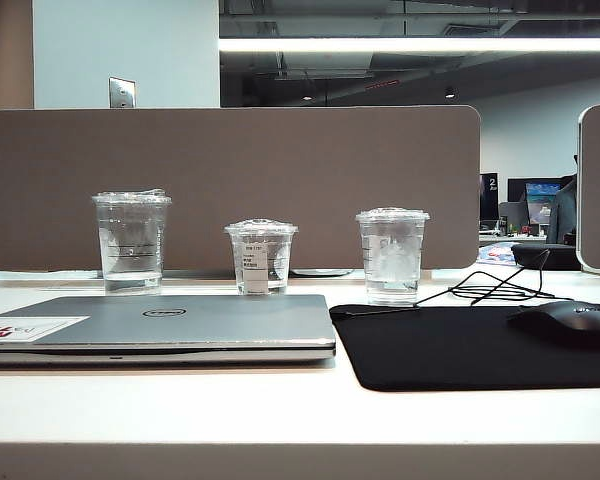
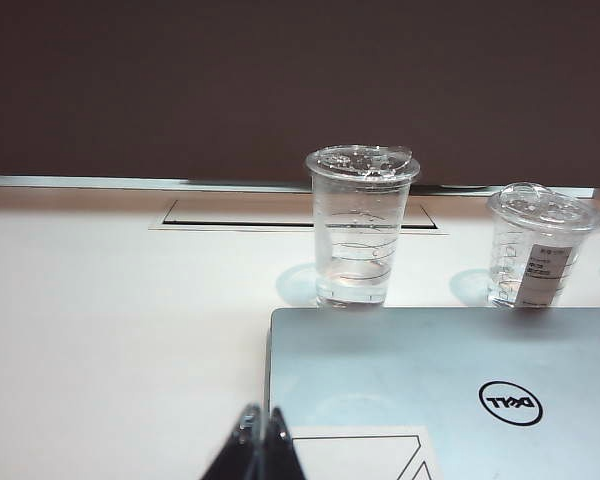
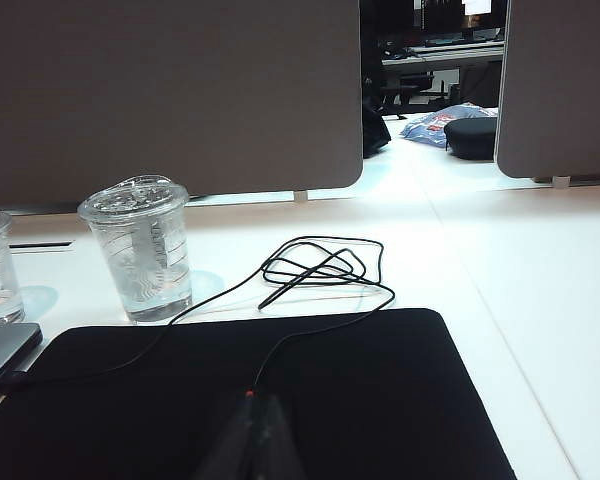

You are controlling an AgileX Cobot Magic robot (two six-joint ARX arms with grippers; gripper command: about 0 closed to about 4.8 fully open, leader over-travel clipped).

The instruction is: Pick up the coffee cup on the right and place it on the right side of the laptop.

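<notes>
So nothing is done yet: the coffee cup (image 3: 138, 250) stands untouched behind the mouse pad (image 3: 250, 390), right of the laptop (image 1: 160, 325). My right claw (image 3: 258, 405) is clenched empty, my left claw (image 2: 260, 420) too, both well short.

three clear lidded cups: the coffee cup (image 1: 392, 255), a labelled cup (image 1: 261, 256), a lined cup (image 1: 131, 241). one laptop (image 1: 160, 326), one black mat (image 1: 480, 350), one mouse (image 1: 570, 322), one tangled cable (image 1: 500, 288), two grippers, left (image 2: 259, 425) and right (image 3: 256, 405).
</notes>
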